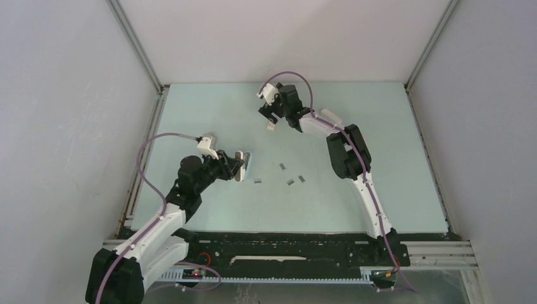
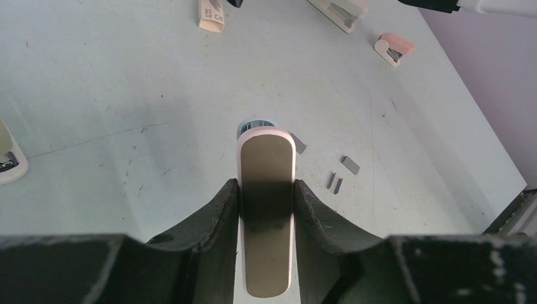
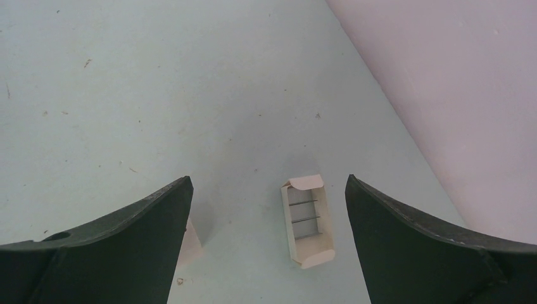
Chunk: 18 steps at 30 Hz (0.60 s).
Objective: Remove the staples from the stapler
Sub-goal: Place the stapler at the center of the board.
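My left gripper [image 2: 266, 187] is shut on the stapler [image 2: 266, 166], a beige one with a white rim that sticks out forward between the fingers. In the top view the stapler [image 1: 243, 164] is left of the table's middle. Loose staples [image 1: 282, 166] lie as short grey strips just right of it, also in the left wrist view, staples [image 2: 350, 165]. My right gripper [image 1: 271, 118] hangs open at the far middle, over a small open white box [image 3: 308, 218] that shows between its fingers without touching them.
A white box sleeve [image 3: 190, 244] lies by the right gripper's left finger. Other staplers lie around: a white one [image 2: 339, 11] and a pink one [image 2: 394, 47] at the far right, another [image 2: 9, 159] at the left edge. White walls enclose the table.
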Motion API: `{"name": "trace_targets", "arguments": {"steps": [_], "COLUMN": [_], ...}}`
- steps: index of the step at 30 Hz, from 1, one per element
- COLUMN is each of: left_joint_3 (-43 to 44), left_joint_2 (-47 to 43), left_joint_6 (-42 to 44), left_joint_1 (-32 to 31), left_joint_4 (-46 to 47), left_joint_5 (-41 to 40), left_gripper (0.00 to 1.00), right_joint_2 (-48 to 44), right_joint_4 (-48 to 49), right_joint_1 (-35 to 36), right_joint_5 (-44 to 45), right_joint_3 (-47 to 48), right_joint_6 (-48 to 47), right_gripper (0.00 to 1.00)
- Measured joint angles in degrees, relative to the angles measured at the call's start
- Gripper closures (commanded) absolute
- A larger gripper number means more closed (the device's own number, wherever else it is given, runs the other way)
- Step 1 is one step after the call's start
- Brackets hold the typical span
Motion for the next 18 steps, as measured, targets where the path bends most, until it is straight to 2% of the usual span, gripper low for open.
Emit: {"name": "trace_targets", "arguments": {"steps": [12, 18], "left_joint_3": [-0.15, -0.15], "left_joint_2": [2.73, 5.97], "left_joint_6": [-1.14, -2.27], "left_joint_1": [0.0, 0.0], "left_joint_4": [0.57, 0.63], "left_joint_5": [0.39, 0.42], "left_gripper": [1.0, 1.0], "right_joint_2": [-0.92, -7.19], "right_joint_4": [-4.79, -9.68], "right_joint_1": [-0.76, -2.12], "right_joint_5": [-3.23, -5.79], "right_joint_3": [-0.59, -5.01], "right_joint_6": [3.04, 5.75], "right_gripper": [0.0, 0.0]}}
